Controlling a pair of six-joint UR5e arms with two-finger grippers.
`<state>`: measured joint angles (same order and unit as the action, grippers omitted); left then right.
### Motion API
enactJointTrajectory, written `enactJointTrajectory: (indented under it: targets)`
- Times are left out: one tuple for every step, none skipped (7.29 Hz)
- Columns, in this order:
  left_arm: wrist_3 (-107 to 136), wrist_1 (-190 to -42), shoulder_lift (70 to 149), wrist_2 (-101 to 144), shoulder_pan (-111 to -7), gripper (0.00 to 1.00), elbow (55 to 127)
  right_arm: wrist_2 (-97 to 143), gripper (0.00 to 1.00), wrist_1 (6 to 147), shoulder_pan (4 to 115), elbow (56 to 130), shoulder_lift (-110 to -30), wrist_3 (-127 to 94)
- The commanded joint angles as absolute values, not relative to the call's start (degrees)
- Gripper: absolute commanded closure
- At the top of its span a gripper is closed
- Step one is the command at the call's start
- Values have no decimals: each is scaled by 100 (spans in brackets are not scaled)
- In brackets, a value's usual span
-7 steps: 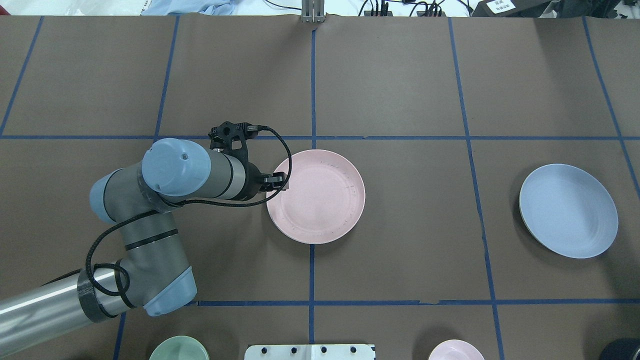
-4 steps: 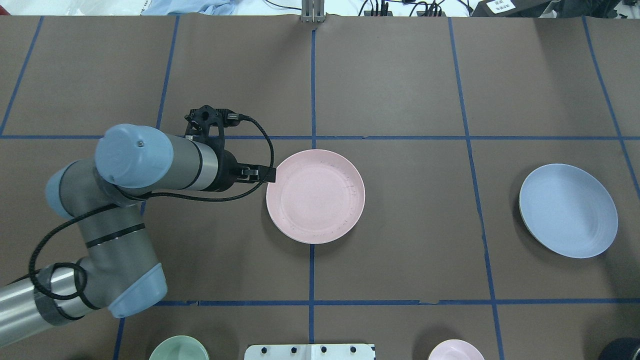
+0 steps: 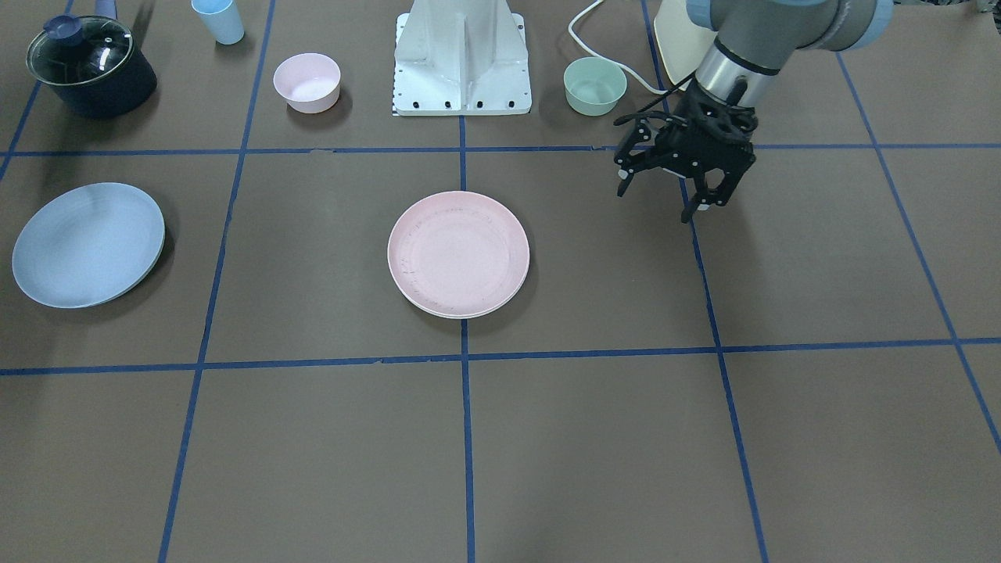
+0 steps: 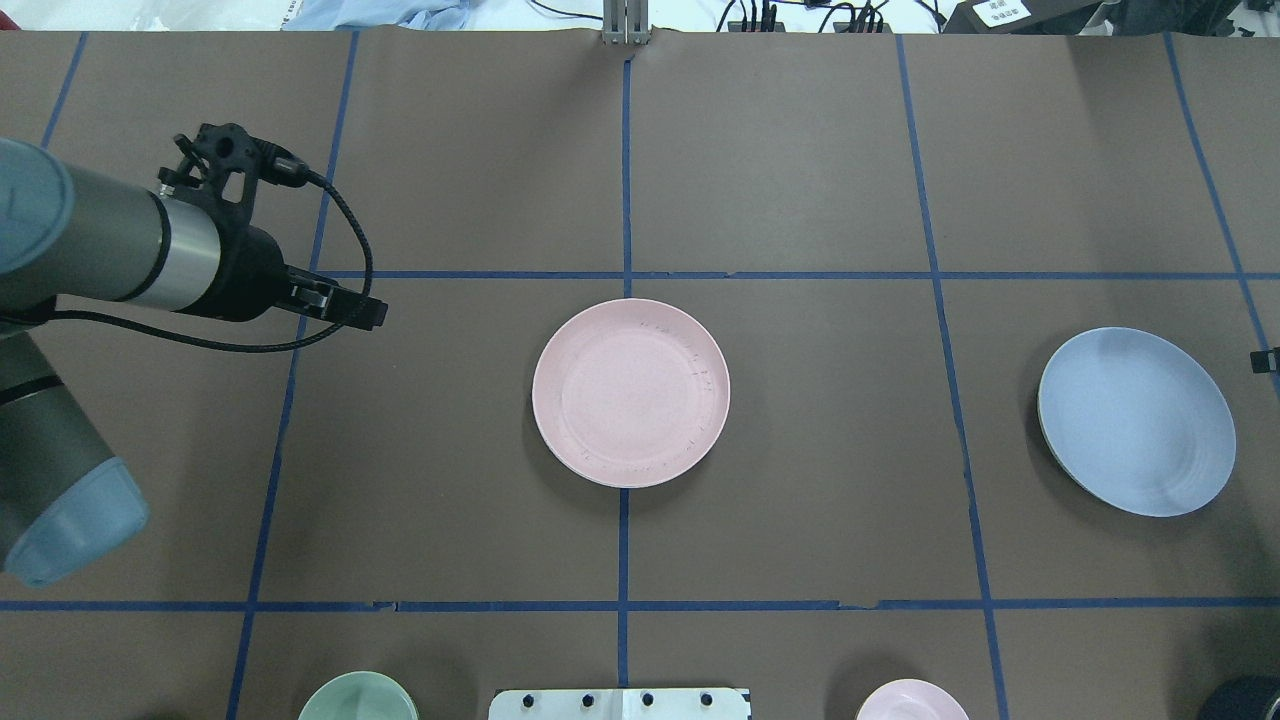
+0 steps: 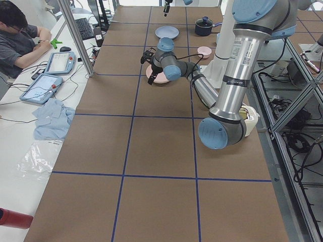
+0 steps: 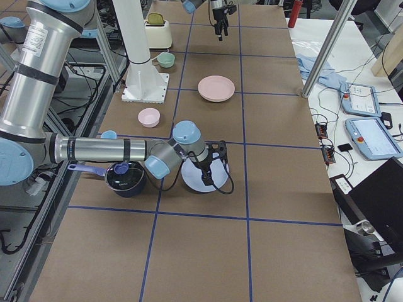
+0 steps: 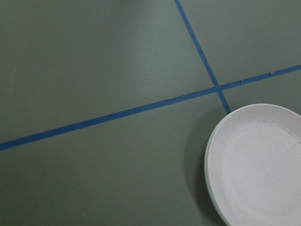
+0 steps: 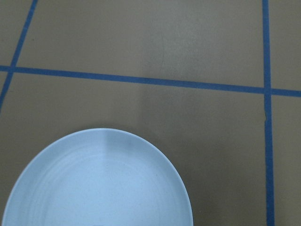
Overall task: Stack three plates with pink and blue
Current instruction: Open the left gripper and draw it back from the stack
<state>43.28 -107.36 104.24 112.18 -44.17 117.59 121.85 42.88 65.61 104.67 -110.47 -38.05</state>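
Pink plate point(image 4: 630, 392), my reference for every position below, lies flat on a blue tape line point(image 4: 623, 170) in the middle of the table point(image 4: 800, 160). In the front-facing and left wrist views a second, paler rim shows just under its edge, which I read as the cream-green plate point(image 7: 207, 162) carrying it. The left gripper point(image 3: 655, 205) hangs above the table on the robot's left of the pink plate, well apart from it. Its two fingers point(image 3: 691, 213) are spread wide with nothing between them, and its wrist camera looks down on bare table and the pink plate's near edge. The blue plate point(image 4: 1137, 421) sits alone on the table, well apart from the pink plate on the robot's right, not stacked on it. The right gripper point(image 6: 208, 175) hovers by the blue plate's rim on the side away from the pink plate. Its fingers are wide apart and hold nothing. On the robot's side of the pink plate stand a green bowl point(image 3: 595, 84) and a pink bowl point(image 3: 306, 82), either side of the white base mount point(image 3: 463, 55).
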Motion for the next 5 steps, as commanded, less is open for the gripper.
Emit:
enactJointTrajectory:
  targets:
    - [4131, -10723, 10336, 11285, -4562, 0, 11812, 11778, 6, 2785, 6109, 9445, -11101, -4339]
    - [4140, -10731, 10327, 11276, -4562, 0, 11856, 11725, 22, 2386, 5978, 9222, -11101, -4751]
    - [4140, -10731, 10327, 11268, -4562, 0, 11856, 11611, 29, 2373, 5803, 9150, -11083, -4772]
    - [4140, -10731, 10336, 11259, -4562, 0, 11856, 11584, 30, 2364, 5714, 9097, -11083, -4772]
    - [4131, -10731, 10336, 11259, -4562, 0, 11848, 11575, 32, 2373, 5643, 9053, -11074, -4781]
